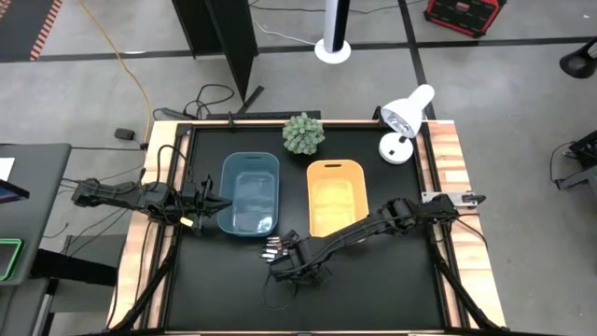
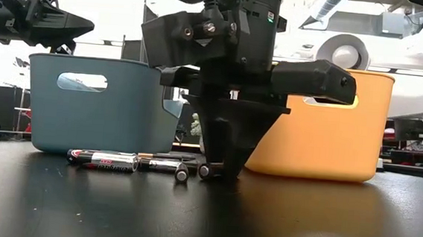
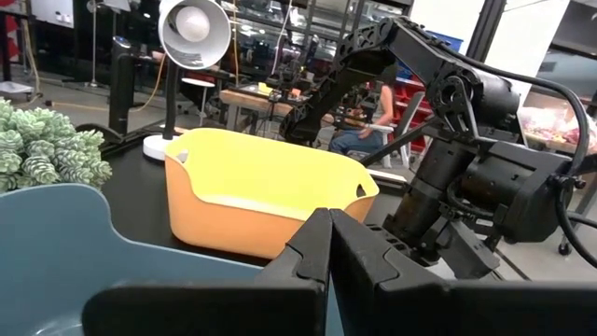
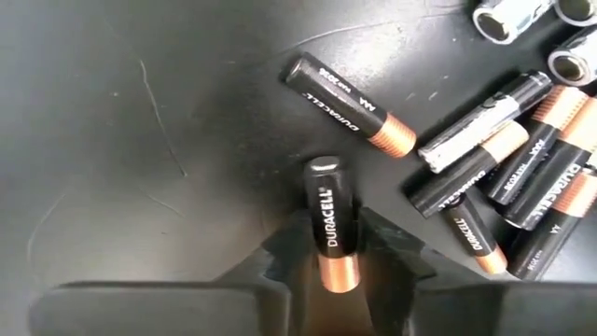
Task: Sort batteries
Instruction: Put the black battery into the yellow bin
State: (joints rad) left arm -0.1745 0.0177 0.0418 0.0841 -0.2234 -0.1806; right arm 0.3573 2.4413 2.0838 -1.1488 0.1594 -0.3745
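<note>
While lying flat | battery (image 4: 330, 222) between right pincer (image 4: 328, 250) fingers, lengthwise

place: workshop/lab | cues: concrete floor (image 1: 84, 84); red tool chest (image 1: 464, 11); cluttered workbenches (image 3: 256, 98) behind

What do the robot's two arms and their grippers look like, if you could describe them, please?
Both arms are dark, nearly black, built of slim jointed segments with black cables running along them. The left gripper ends in two flat, matte black fingers with squared edges. The right gripper has a blocky black housing with visible screws, narrowing downwards to two tapered black fingers.
</note>
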